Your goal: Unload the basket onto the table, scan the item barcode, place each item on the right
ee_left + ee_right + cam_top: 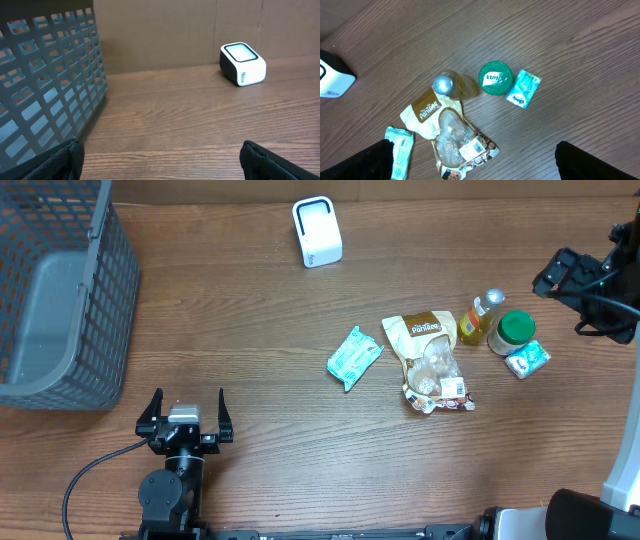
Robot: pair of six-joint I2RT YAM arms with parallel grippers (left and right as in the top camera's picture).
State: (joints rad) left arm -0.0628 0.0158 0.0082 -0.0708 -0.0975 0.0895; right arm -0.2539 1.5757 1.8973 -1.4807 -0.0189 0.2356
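Five items (430, 352) clustered right | scanner (317, 232) behind | basket (60, 300) far left | both jaws wide, empty

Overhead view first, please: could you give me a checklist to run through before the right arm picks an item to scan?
1. Right gripper open and empty: ok.
2. Left gripper open and empty: ok.
3. Scanner unobstructed: ok.
4. Snack bag barcode label facing up: ok.
5. Room around the snack bag: not ok, the bottle crowds its top corner.
6. Green-lidded jar barcode: cannot tell.
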